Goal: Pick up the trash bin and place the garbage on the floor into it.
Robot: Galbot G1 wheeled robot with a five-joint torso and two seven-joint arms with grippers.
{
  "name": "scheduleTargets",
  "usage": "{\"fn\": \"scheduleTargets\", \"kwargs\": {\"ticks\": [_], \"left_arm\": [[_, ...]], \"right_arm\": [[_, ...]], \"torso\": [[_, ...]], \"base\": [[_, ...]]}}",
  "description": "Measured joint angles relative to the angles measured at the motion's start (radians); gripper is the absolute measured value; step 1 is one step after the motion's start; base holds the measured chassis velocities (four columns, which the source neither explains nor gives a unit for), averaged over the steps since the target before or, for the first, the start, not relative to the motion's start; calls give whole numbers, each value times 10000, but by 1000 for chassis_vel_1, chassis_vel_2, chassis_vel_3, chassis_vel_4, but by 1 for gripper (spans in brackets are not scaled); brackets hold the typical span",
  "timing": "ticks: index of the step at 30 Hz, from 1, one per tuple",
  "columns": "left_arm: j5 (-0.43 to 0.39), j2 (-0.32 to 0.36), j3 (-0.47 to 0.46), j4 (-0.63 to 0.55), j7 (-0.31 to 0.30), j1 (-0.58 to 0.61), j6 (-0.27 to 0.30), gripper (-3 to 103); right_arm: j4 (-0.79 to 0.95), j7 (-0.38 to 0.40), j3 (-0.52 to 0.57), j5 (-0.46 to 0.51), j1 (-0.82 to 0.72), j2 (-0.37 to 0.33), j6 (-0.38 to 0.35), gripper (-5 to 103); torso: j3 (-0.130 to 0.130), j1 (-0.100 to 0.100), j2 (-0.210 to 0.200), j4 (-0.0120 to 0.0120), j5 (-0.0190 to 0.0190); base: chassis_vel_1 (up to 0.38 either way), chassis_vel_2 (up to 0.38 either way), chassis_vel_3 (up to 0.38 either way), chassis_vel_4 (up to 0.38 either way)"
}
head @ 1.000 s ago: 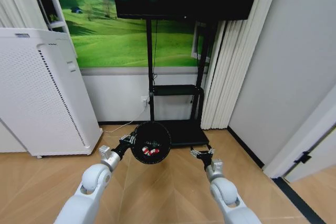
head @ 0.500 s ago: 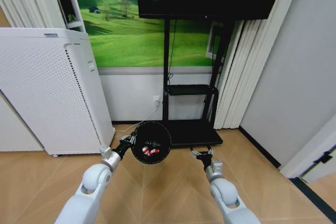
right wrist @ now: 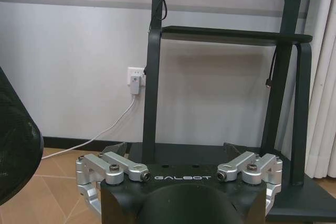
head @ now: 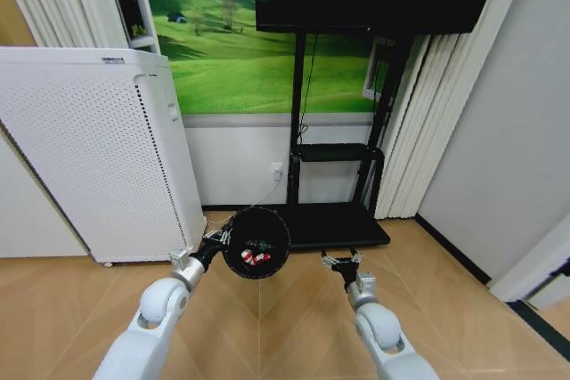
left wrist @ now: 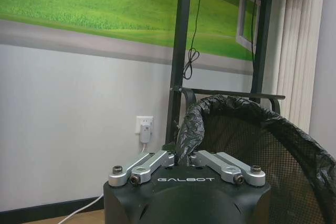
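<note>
- So the bin is already up off the floor. The left end effector has it by the rim on the robot's left side, and the mouth is tipped enough toward the head camera that you can look straight in.
- From the left wrist view the fingers are pinched down on the bin rim and the bunched black liner, so that one's clamped on the bin, not loose.
- Garbage: red-and-white bits sitting at the bottom of the bin. I can't make out a bottle in there, too small to tell. No litter visible on the bare floor in front of the robot.
- Key relation: the bin hangs just ahead of the left end effector, its axis tilted back toward the robot, and the right end effector is beside it, apart from the rim with a gap between. So the right arm is the free one for any dropping-in.
- Right end effector is spread wide and holding nothing, pointing forward at the TV stand.
- Both arms are stretched forward and low, roughly parallel.
- My guess is the task is mostly or fully done.
</note>
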Motion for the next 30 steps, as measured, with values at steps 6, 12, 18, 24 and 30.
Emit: {"fn": "scheduleTargets", "kwargs": {"ticks": [6,12,18,24,30], "left_arm": [[-9,-6,25,115,46,-101,-9,7],[-10,-13,48,209,83,-145,-20,7],[-10,-13,57,238,96,-172,-24,7],[-7,-17,55,231,97,-135,-25,7],[23,-34,46,186,97,-86,-30,7]], "right_arm": [[-60,0,-4,-17,11,34,-9,100],[-89,-13,-17,-70,21,51,-21,100],[-93,-21,-30,-95,11,95,-23,100],[-93,-29,-34,-110,-34,98,-12,100],[-88,-44,-30,-140,-79,124,109,100]], "torso": [[0,0,0,-4,2],[0,0,0,-2,1],[0,0,0,0,1],[0,0,0,0,0],[0,0,0,-3,1]], "base": [[8,5,-8,-6],[0,0,0,0],[53,65,-52,-52],[60,48,-41,-40],[0,0,0,0]]}}
